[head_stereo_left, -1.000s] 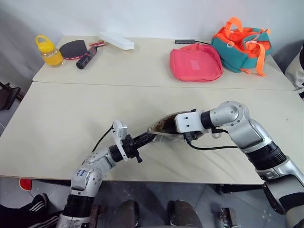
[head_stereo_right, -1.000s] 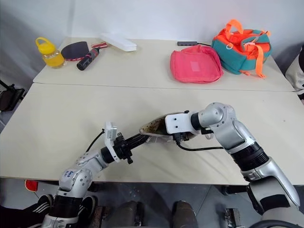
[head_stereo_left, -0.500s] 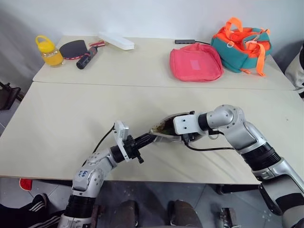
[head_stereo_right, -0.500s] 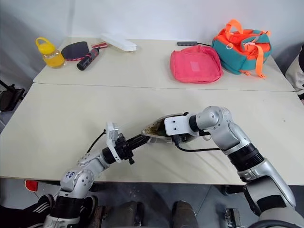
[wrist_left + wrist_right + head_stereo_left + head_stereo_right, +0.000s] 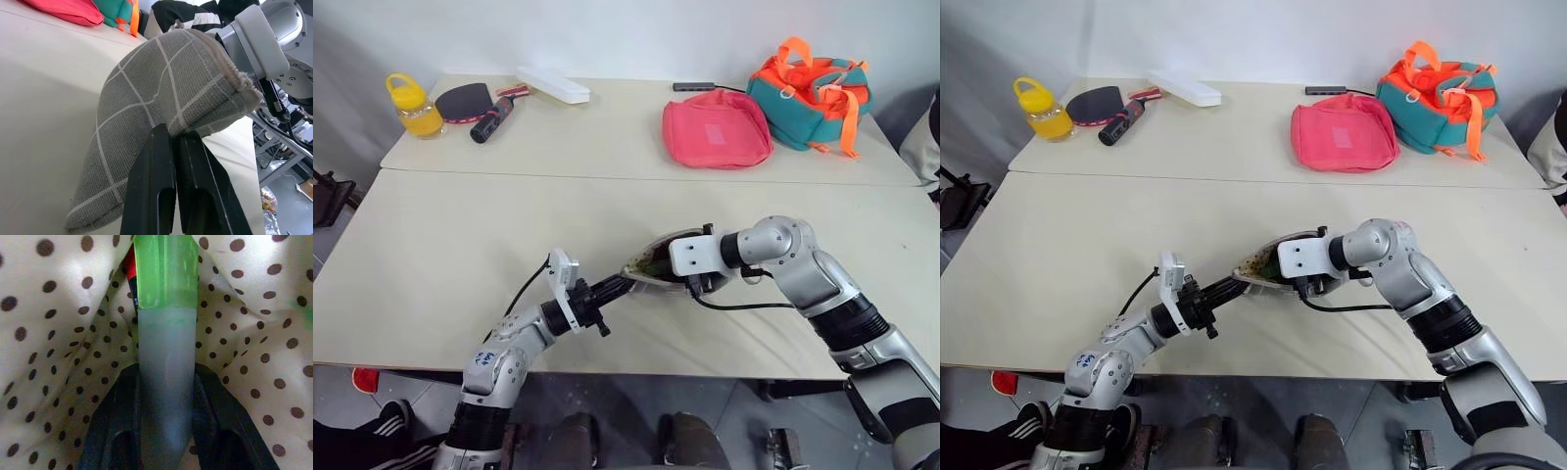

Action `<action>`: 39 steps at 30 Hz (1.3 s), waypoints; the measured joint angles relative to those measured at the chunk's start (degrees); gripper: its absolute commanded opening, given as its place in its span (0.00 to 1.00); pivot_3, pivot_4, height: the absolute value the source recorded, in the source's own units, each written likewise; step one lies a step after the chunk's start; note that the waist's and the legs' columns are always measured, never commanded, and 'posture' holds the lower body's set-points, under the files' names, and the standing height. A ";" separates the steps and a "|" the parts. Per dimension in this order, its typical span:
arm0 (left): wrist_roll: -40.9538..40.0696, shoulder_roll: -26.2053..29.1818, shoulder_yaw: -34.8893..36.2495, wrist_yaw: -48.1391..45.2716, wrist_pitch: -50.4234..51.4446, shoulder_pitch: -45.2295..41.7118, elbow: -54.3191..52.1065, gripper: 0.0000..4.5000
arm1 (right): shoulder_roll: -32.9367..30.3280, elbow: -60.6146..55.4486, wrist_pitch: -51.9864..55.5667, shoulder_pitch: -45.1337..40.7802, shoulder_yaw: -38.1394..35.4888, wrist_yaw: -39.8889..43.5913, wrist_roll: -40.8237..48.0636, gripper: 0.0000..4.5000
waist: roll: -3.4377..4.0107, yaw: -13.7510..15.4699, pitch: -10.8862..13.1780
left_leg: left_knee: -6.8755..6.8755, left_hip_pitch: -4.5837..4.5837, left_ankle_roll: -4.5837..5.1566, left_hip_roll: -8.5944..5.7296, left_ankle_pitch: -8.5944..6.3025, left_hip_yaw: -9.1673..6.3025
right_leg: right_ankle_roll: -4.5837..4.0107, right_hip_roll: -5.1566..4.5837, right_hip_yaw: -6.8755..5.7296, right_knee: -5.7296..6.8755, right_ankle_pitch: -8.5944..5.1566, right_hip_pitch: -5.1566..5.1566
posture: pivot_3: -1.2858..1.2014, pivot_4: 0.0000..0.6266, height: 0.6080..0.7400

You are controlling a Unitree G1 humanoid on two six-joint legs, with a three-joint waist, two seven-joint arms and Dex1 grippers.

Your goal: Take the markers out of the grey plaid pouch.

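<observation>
The grey plaid pouch is held up just off the near table, its mouth facing up. My left gripper is shut on the pouch's lower left edge, pinching the fabric. My right gripper reaches inside the pouch, against the dotted lining. Its two black fingers press on either side of a light green marker. A bit of red from a second marker shows behind the green one, the rest hidden.
On the far table lie a pink pouch, a teal and orange bag, a black and red paddle, a yellow jar and a white box. A seam divides the two tables.
</observation>
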 measured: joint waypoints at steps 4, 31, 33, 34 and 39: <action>0.54 1.34 0.35 -0.16 -0.84 -0.05 -0.86 0.00 | -1.21 -4.46 6.11 1.45 -2.62 3.20 4.91 0.21 | 0.02 0.07 0.01 | -0.05 -0.09 0.00 -0.01 0.00 -0.01 | 0.00 0.00 -0.02 0.00 0.00 -0.06 | 0.52 0.24 1.00; 3.23 2.32 0.82 -0.64 -2.91 -1.49 -0.72 0.00 | -1.89 15.87 0.50 -13.10 -19.23 -19.73 13.49 0.21 | 0.01 0.83 0.01 | -0.16 -0.22 0.12 -0.16 0.00 0.00 | 0.09 -0.09 -0.06 -0.10 0.05 -0.08 | 0.52 0.24 1.00; 3.23 2.28 0.82 -0.59 -2.93 -1.16 -0.88 0.00 | -3.34 20.11 -3.55 -10.92 -17.56 -19.97 10.27 0.21 | 0.01 0.44 0.01 | -0.23 -0.22 0.12 -0.12 0.00 0.05 | 0.09 -0.05 -0.07 -0.15 0.05 -0.10 | 0.52 0.24 1.00; 3.23 2.12 0.71 -0.57 -2.93 -1.09 -0.95 0.00 | -3.53 21.86 -5.47 -9.01 -16.33 -19.94 8.82 0.21 | 0.01 0.22 0.01 | -0.25 -0.22 0.11 -0.09 0.01 0.05 | 0.09 -0.02 -0.10 -0.13 0.05 -0.10 | 0.52 0.24 1.00; 3.23 1.94 0.52 -0.54 -2.93 -0.75 -1.06 0.00 | -3.84 27.40 -8.58 -3.86 -13.14 -19.05 5.03 0.21 | 0.26 -0.27 0.16 | -0.21 -0.22 0.09 -0.06 0.03 0.19 | 0.09 0.00 -0.03 -0.09 0.05 -0.16 | 0.52 0.24 1.00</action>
